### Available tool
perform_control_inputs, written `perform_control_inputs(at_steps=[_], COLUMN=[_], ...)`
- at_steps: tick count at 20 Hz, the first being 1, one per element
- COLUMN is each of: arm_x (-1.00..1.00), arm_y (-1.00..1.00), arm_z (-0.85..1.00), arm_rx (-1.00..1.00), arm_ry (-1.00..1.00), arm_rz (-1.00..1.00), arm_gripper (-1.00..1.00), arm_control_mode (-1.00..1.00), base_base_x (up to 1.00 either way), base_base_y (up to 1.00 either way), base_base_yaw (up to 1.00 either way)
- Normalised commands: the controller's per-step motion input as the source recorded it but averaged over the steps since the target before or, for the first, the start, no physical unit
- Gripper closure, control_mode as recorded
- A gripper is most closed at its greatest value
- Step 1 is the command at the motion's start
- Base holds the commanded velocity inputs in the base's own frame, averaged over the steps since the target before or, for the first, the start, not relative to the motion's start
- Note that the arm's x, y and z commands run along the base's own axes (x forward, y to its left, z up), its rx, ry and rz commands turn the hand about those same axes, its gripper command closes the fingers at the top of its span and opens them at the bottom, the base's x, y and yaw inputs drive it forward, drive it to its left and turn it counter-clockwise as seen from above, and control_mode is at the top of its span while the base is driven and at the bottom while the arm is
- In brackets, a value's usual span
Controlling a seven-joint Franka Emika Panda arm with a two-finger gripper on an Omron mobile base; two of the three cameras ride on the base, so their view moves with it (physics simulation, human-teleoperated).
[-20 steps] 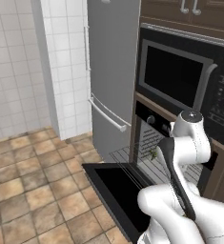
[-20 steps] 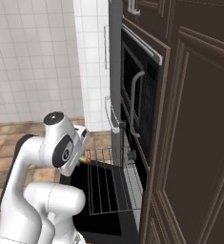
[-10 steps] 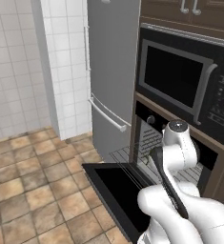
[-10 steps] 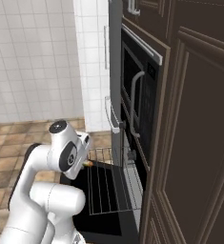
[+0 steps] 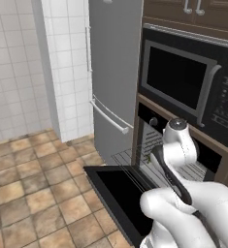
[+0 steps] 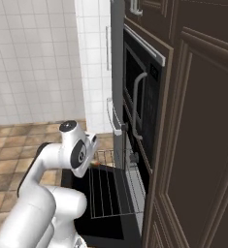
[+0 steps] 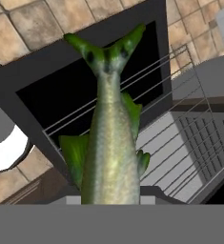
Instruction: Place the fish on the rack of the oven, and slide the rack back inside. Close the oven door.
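A green-grey fish (image 7: 108,143) runs up the hand view with its forked tail far from the hand; my gripper is shut on its near end, and the fingertips are hidden beneath it. Below the fish lie the front corner of the grey wire rack (image 7: 185,119) and the dark glass of the open oven door (image 7: 61,90). In the left base view the rack (image 5: 130,159) sticks out of the oven (image 5: 156,121) over the lowered door (image 5: 118,193), with a green bit of fish (image 5: 148,157) at my wrist. The hand (image 6: 92,151) hovers at the rack's (image 6: 105,186) front corner.
A tall grey fridge (image 5: 113,72) stands left of the oven, its bar handle (image 5: 108,116) close to the door. A black microwave (image 5: 183,80) sits above the oven. Dark wood cabinets (image 6: 198,145) line the right side. Brown tiled floor (image 5: 33,174) spreads out to the left.
The arm has swung down and a little toward the fridge side, lowering the fish over the pulled-out rack. Rack and oven door have not moved.
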Motion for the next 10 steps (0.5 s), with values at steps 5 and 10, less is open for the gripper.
perform_control_inputs(at_steps=[5,10], arm_x=[0.43,0.17], arm_y=[0.0,0.0], arm_z=[-0.48,-0.53], arm_rx=[-0.01,-0.02], arm_ry=[-0.04,-0.02], arm_rz=[0.0,0.0], arm_gripper=[1.0,1.0], arm_control_mode=[-1.0,-1.0], base_base_x=[0.0,0.0], base_base_y=[0.0,0.0], base_base_yaw=[0.0,0.0])
